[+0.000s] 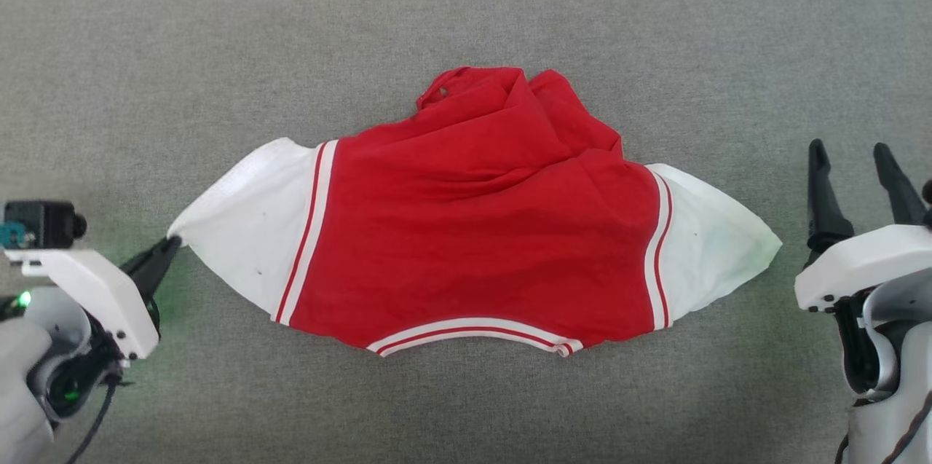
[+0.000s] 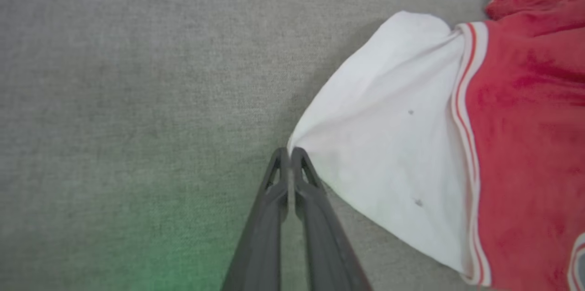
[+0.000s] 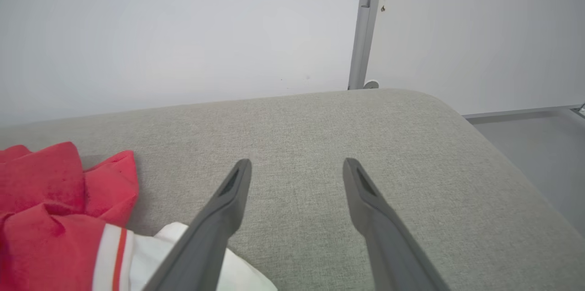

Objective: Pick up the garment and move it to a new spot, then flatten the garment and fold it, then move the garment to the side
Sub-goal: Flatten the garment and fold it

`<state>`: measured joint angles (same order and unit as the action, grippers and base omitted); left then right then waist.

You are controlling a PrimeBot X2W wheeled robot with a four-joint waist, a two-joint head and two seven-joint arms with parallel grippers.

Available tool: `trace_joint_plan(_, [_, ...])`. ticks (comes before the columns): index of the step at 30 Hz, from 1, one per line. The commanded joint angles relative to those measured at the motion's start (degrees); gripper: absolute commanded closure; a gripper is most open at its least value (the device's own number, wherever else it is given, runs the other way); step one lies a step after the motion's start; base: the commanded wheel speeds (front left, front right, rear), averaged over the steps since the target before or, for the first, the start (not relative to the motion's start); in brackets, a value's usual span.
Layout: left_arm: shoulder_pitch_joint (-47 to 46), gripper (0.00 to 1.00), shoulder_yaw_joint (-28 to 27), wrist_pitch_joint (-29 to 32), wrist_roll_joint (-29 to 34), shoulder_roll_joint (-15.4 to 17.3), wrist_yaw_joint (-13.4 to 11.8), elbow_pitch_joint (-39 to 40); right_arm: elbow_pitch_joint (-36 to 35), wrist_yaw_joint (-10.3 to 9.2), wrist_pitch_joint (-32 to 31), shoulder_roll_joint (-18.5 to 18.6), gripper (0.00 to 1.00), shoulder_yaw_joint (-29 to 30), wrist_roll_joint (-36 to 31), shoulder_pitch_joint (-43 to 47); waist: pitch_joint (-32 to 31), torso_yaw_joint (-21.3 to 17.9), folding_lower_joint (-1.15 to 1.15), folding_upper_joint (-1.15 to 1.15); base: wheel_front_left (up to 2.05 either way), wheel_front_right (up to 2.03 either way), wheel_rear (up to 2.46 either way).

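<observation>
While the garment [image 1: 480, 245] lies spread sideways in the middle of a grey fabric cushion [image 1: 466, 20], a robot gripper waits at each end of it. The shirt is bright red, bunched into folds along its far edge. A white sleeve end juts out on either side, and striped trim curves along the near edge.

The left gripper [image 1: 171, 244] sits low at the left, its two dark fingers pressed together. They pinch the very tip of the left sleeve [image 1: 240, 238], which is drawn out into a point toward them. A green glow tints the cushion beside this gripper.

The right gripper [image 1: 850, 149] stands just beyond the right sleeve [image 1: 717, 245], apart from the cloth. Its jaws are spread wide with nothing between them, and the fingers point away from the robot.

From the right wrist, the cushion's rounded far corner shows against a pale wall [image 3: 183, 30] with a grey upright post [image 3: 363, 26].
</observation>
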<state>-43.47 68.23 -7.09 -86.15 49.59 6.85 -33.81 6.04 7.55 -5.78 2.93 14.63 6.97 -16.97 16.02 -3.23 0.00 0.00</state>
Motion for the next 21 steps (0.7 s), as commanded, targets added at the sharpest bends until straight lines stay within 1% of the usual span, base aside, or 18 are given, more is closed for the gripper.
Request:
trace_joint_plan(1, [0.8, 0.59, 0.4, -0.6, 0.6, -0.5, 0.2, -1.1, -0.4, -0.12, -0.4, 0.2, 0.00, -0.7, -0.5, 0.9, -0.3, -0.1, 0.00, 0.00, 0.00, 0.00, 0.00])
trace_joint_plan(2, [0.9, 0.54, 0.2, -1.1, 0.6, -0.9, 0.2, -1.6, -0.5, -0.12, -0.8, 0.5, 0.00, -1.2, -0.7, 0.9, -0.5, -0.1, 0.00, 0.00, 0.00, 0.00, 0.00])
trace_joint_plan(3, [1.1, 0.52, 0.1, -1.6, 0.6, -1.1, 0.3, -2.0, -0.6, -0.12, -1.1, 0.6, 0.00, -1.8, -0.7, 0.9, -0.7, -0.1, 0.00, 0.00, 0.00, 0.00, 0.00])
trace_joint_plan(4, [1.5, 0.47, 0.0, -2.3, 0.5, -1.4, 0.4, -2.3, -0.7, -0.12, -1.5, 0.9, 0.00, -2.5, -0.5, 0.8, -1.0, -0.1, 0.00, 0.00, 0.00, 0.00, 0.00])
trace_joint_plan(5, [1.8, 0.27, -0.3, -3.2, 0.5, -1.5, 0.5, -2.5, -0.7, -0.12, -2.0, 1.4, 0.00, -3.5, -0.5, 0.9, -1.2, -0.1, 0.00, 0.00, 0.00, 0.00, 0.00])
trace_joint_plan(6, [2.0, 0.09, -0.4, -4.0, 0.8, -1.4, 0.5, -2.7, -0.7, -0.12, -2.6, 2.0, 0.00, -4.8, -0.1, 1.1, -1.4, -0.1, 0.00, 0.00, 0.00, 0.00, 0.00])
trace_joint_plan(7, [2.2, 0.00, -0.5, -4.9, 1.3, -1.3, 0.5, -2.9, -0.6, -0.11, -3.3, 2.9, 0.00, -6.6, 0.5, 1.3, -1.7, 0.0, 0.00, 0.00, 0.00, 0.00, 0.00])
trace_joint_plan(9, [2.7, 0.00, -1.0, -6.6, 2.8, -1.3, 0.2, -3.0, -0.4, -0.10, -5.5, 5.2, 0.00, -10.0, 2.7, 1.9, -2.2, 0.2, 0.00, 0.00, 0.00, 0.00, 0.00])
trace_joint_plan(12, [4.1, 0.00, -3.3, -8.0, 4.6, -2.7, -1.8, -2.0, -1.3, -0.12, -9.5, 11.0, 0.00, -15.2, 5.1, 3.7, -2.8, 1.2, 0.00, 0.00, 0.00, 0.00, 0.00])
trace_joint_plan(14, [4.5, 0.00, -8.3, -8.1, 8.1, -3.8, -3.7, -0.5, -2.4, -0.12, -12.6, 14.9, 0.00, -17.7, 7.0, 4.8, -2.8, 2.1, 0.00, 0.00, 0.00, 0.00, 0.00])
trace_joint_plan(16, [7.4, 0.00, -14.8, -8.1, 12.9, -5.8, -5.7, 1.8, -4.1, -0.12, -16.0, 19.4, 0.00, -20.3, 8.7, 6.1, -2.7, 3.2, 0.00, 0.00, 0.00, 0.00, 0.00])
trace_joint_plan(18, [11.4, 0.00, -21.3, -8.1, 19.3, -8.2, -8.3, 4.3, -5.9, -0.11, -20.0, 23.8, 0.00, -23.7, 11.7, 7.6, -2.7, 4.3, 0.00, 0.00, 0.00, 0.00, 0.00])
trace_joint_plan(19, [13.1, 0.00, -23.9, -8.1, 23.0, -9.4, -9.4, 6.1, -6.9, -0.13, -22.0, 25.9, 0.00, -24.5, 13.0, 8.1, -2.6, 4.8, 0.00, 0.00, 0.00, 0.00, 0.00])
trace_joint_plan(21, [17.0, 0.00, -29.4, -8.1, 29.1, -12.5, -10.9, 9.6, -8.9, -0.13, -25.8, 30.0, 0.00, -26.3, 15.9, 9.3, -2.5, 6.0, 0.00, 0.00, 0.00, 0.00, 0.00])
